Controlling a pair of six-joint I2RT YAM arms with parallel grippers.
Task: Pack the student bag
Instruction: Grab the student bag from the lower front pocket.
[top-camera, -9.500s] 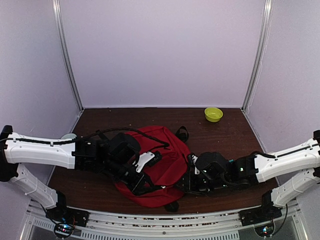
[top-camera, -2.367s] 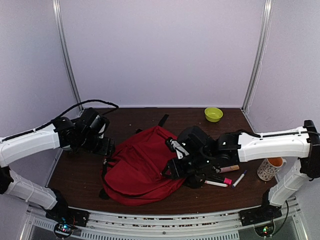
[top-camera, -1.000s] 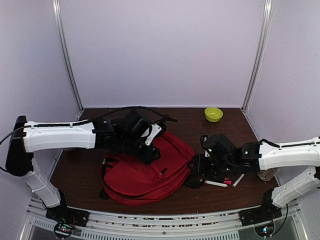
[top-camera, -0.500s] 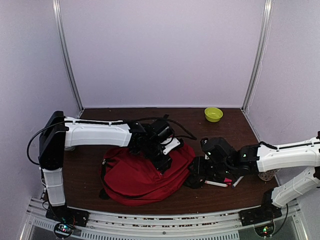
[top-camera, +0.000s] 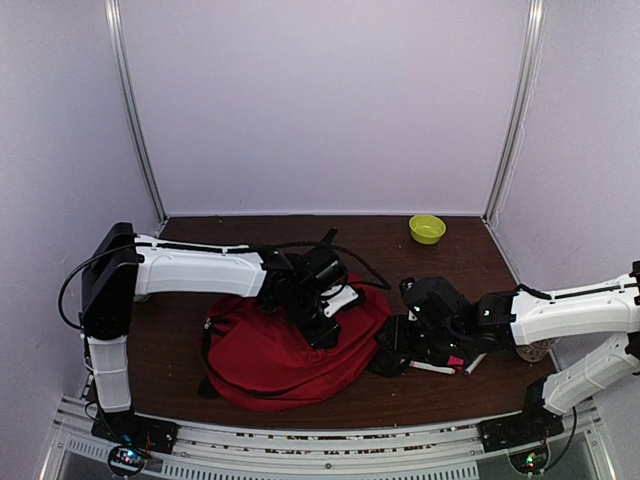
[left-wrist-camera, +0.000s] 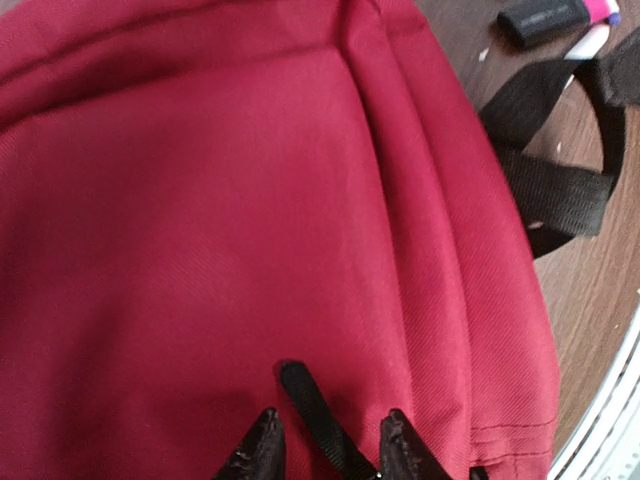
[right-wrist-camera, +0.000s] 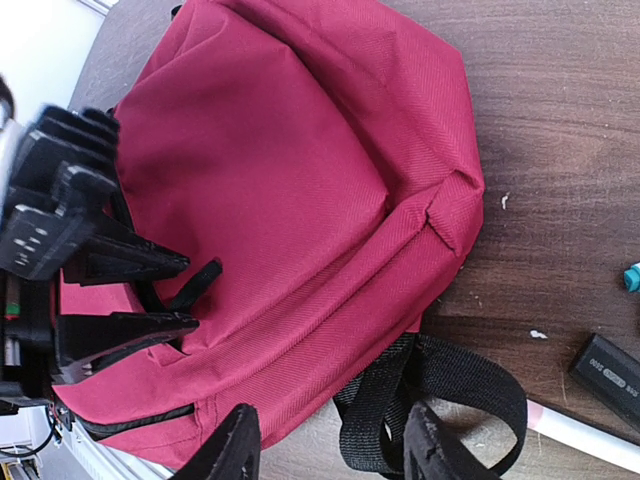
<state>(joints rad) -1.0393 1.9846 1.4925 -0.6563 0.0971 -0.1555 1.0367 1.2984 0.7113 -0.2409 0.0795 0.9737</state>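
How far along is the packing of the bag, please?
Done: nothing visible yet. The bag shows no opening, and the markers lie on the table beside it. In hand: the left gripper straddles a black zip pull, jaws apart, and the right gripper is open over a strap. Left: unzipping, then presumably loading the markers.

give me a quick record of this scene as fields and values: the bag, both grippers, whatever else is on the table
bag: student bag, dark red, lying on the table, left of centre
left gripper: over the bag, jaws apart either side of a black pull tab
right gripper: open, low at the bag's right edge, above a black strap
loose items: markers right of the bag
far right corner: green bowl
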